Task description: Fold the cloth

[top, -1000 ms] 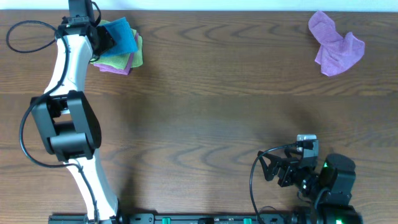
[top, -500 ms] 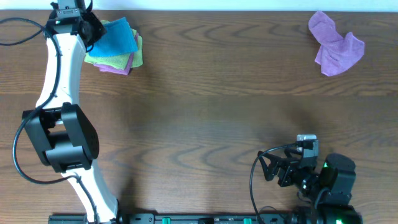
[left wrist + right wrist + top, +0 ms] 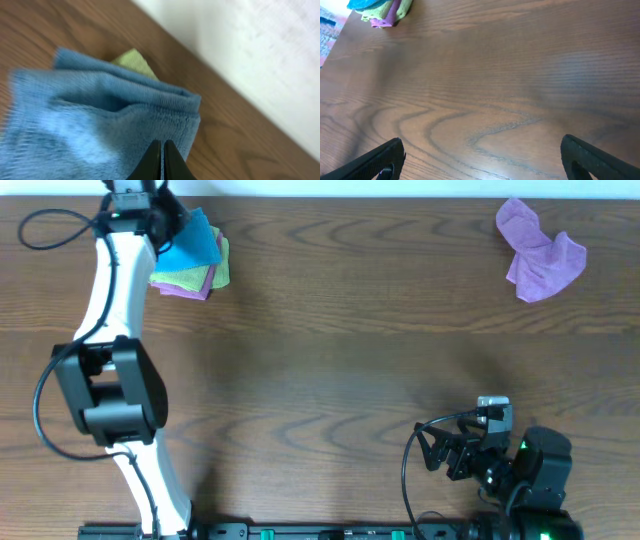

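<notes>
Blue cloth (image 3: 198, 242) atop green cloth (image 3: 134, 61), left jaws closed above.

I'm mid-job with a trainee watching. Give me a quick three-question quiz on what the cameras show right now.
1. True or false: the right end effector is open, over bare table.
2. What lies directly under the cloth? A) a lime-green cloth B) a sponge C) a plate
3. Fill in: the ___ arm reaches out to the cloth at the table's far corner.
Key: 1 true; 2 A; 3 left.
</notes>
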